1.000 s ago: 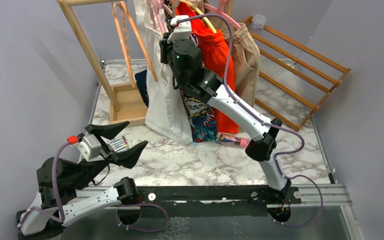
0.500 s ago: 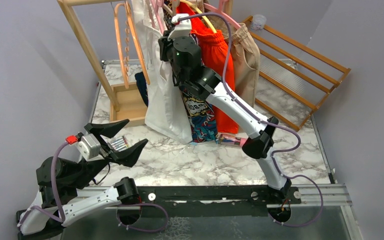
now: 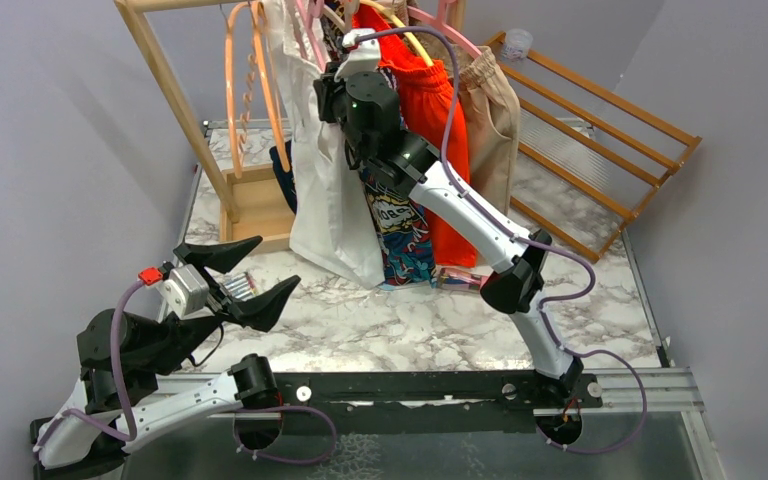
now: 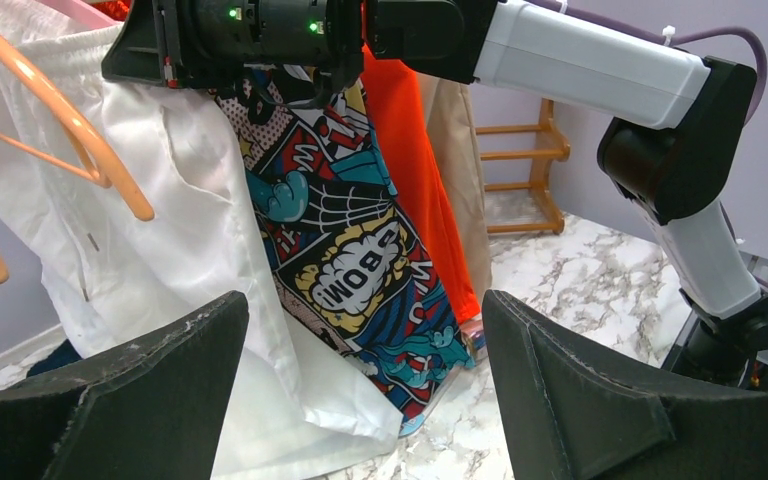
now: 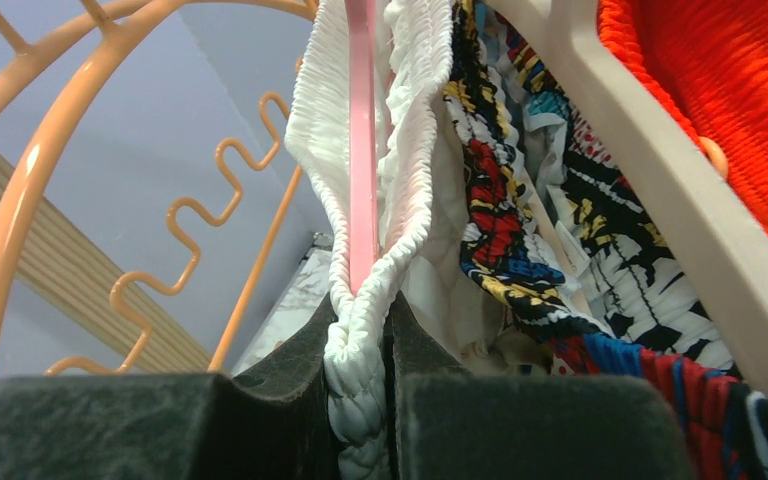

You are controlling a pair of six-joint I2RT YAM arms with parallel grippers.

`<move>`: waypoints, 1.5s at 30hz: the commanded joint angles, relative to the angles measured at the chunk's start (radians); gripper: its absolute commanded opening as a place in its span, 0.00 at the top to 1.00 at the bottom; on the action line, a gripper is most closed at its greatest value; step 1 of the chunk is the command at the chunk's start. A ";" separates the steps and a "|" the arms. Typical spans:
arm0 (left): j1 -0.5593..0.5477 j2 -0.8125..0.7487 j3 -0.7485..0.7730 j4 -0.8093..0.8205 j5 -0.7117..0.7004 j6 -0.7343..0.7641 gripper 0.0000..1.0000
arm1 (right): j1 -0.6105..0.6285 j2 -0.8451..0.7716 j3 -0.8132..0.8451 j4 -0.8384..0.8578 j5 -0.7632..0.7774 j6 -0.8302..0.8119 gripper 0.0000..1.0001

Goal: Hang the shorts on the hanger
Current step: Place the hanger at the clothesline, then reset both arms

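Observation:
The white shorts (image 3: pixel 328 205) hang from the wooden rack, their gathered waistband (image 5: pixel 412 120) wrapped around the light-pink hanger (image 5: pixel 362 150). My right gripper (image 5: pixel 362 345) is shut on the waistband just below the pink bar. In the top view the right gripper (image 3: pixel 332 92) is raised high at the rack. The shorts also show in the left wrist view (image 4: pixel 150 260). My left gripper (image 3: pixel 243 276) is open and empty, raised high at the near left, apart from the clothes; its jaws stand wide in the left wrist view (image 4: pixel 360 400).
Comic-print shorts (image 3: pixel 400 235), orange-red shorts (image 3: pixel 438 120) and a beige garment (image 3: pixel 495 120) hang beside the white ones. Orange hangers (image 3: pixel 250 80) hang at the left of the wooden rack (image 3: pixel 175 100). A slatted wooden frame (image 3: pixel 590 140) leans at the right.
My right gripper has shifted slightly left with the waistband, and the orange hangers have swung. My left gripper has edged slightly to the right.

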 commanded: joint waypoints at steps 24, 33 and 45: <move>0.000 -0.026 -0.014 0.018 0.003 -0.024 0.12 | 0.000 -0.129 -0.056 0.003 -0.229 0.033 0.56; 0.000 -0.088 -0.029 0.017 -0.075 -0.056 0.12 | 0.000 -0.243 -0.114 -0.084 -0.270 0.011 0.46; 0.000 -0.169 -0.102 -0.038 -0.259 -0.170 0.10 | 0.000 -0.683 -0.512 -0.181 -0.436 0.031 0.17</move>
